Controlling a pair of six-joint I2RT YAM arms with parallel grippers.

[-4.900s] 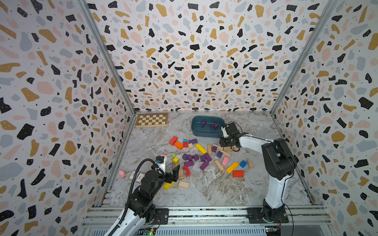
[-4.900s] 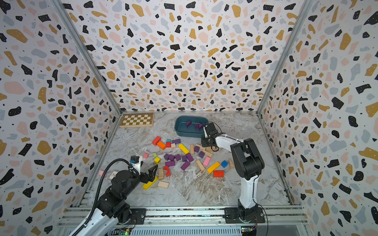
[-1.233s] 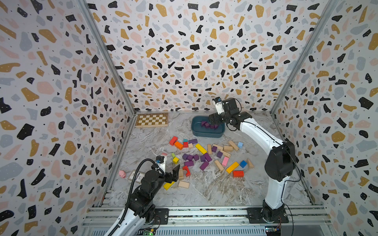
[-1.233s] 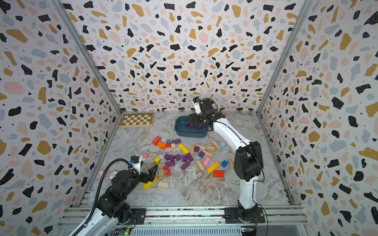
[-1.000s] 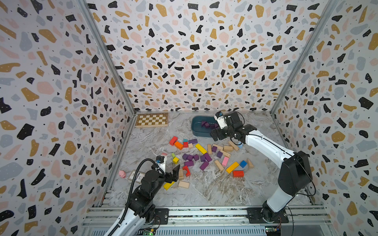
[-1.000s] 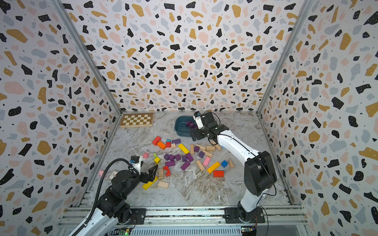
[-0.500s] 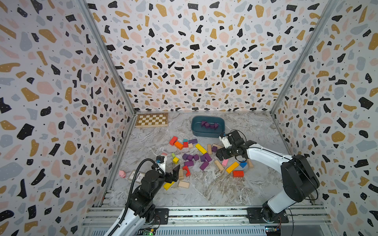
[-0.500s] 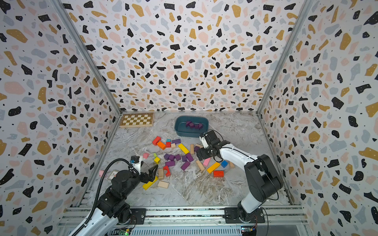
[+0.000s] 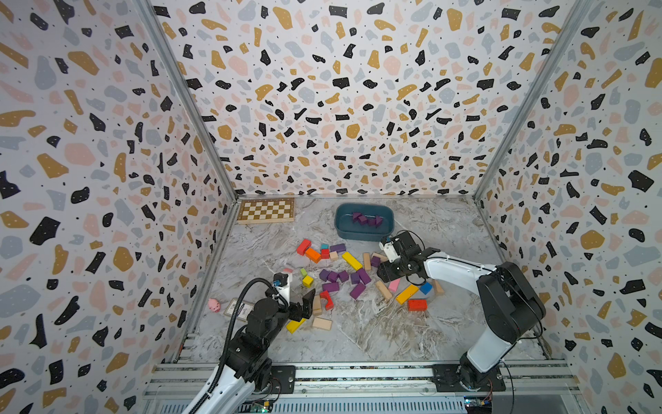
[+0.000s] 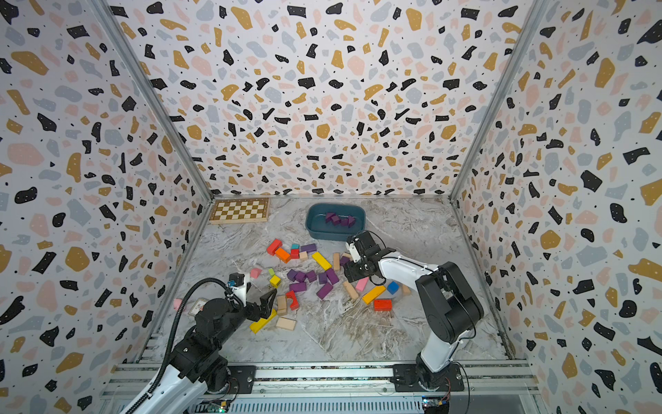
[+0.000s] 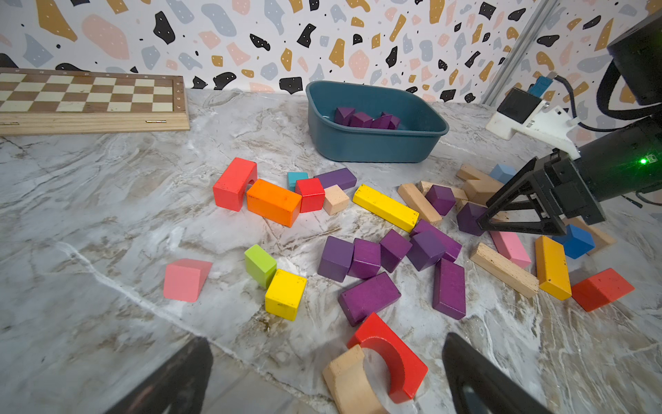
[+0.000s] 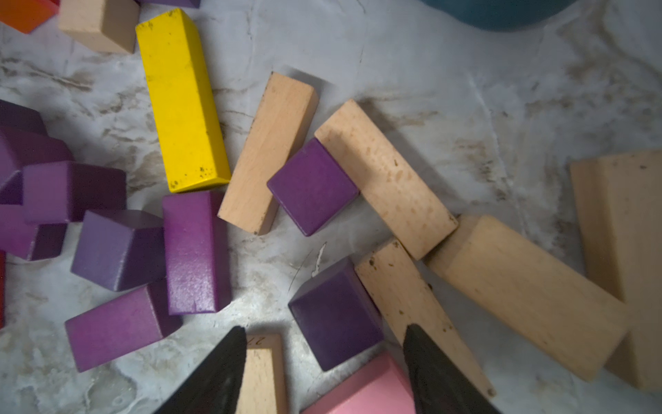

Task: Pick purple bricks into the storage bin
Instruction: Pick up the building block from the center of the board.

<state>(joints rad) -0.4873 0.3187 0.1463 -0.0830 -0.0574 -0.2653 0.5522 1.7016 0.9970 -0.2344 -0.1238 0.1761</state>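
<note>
A handful of matte dark-purple wooden bricks (image 9: 367, 219) lie in the dark teal plastic storage bin (image 9: 361, 234), an oblong, low-walled tub with rounded corners. It sits at twelve o'clock of the block scatter in both top views, near the back wall. About ten loose purple bricks (image 9: 340, 277), cubes and short bars, are left on the marble-patterned surface (image 9: 358, 340). Most are bunched at the scatter's centre among red, orange, yellow, pink, blue and plain tan pieces, so I judge the sorting roughly a third done. My right tool (image 12: 326, 327) is low at three o'clock of that bunch, its two black fingers spread either side of a dark purple cube (image 12: 335, 315) and pinching nothing that I can see. The cube sits flat, touching a tan wooden bar (image 12: 401, 297) on one side, with a pink block (image 12: 361, 387) just beside it. My left tool (image 11: 326, 339) hangs at seven o'clock of the scatter, fingers spread wide and empty. The bricks are painted an even, dull purple with crisp edges and a faint grain showing through, and each is far smaller than the bin.
</note>
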